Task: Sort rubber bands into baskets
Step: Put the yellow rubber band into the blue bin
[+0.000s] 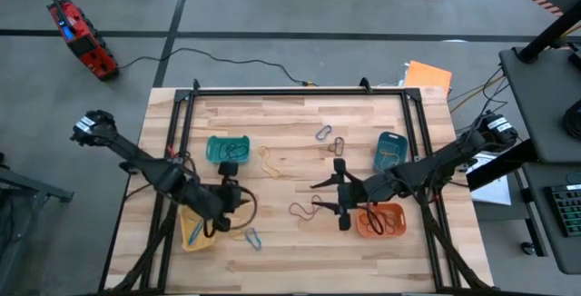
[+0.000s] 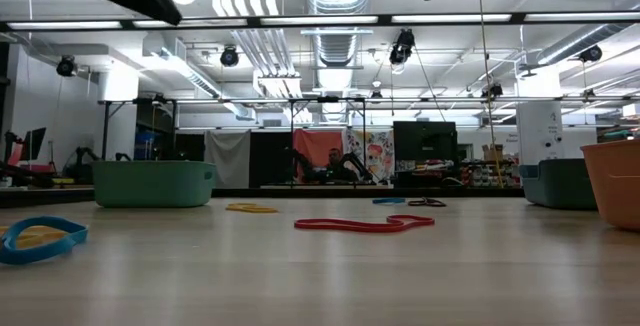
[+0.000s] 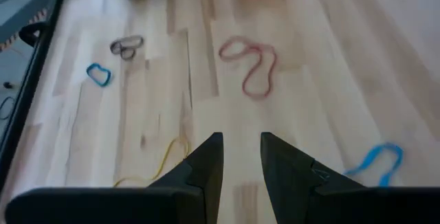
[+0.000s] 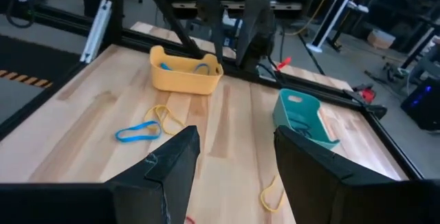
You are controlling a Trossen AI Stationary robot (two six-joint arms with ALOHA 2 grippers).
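Near the table's middle, the right gripper [image 1: 334,192] moved with jaws wide and empty above the red-brown rubber band [image 1: 303,209], seemingly toward the dark and blue bands farther back, while the left gripper [image 1: 229,168], jaws narrowly parted and empty, moved near the yellow basket [image 1: 194,233] toward the teal one.

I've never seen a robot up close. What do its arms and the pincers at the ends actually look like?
Both arms are dark, nearly black, slim jointed rods. The left gripper ends in two flat, tapering black fingers; the right gripper has two broader, wedge-shaped black ones. From above, each arm's outer end carries a bulkier housing with small pale markings, and black cables loop beside the left arm.
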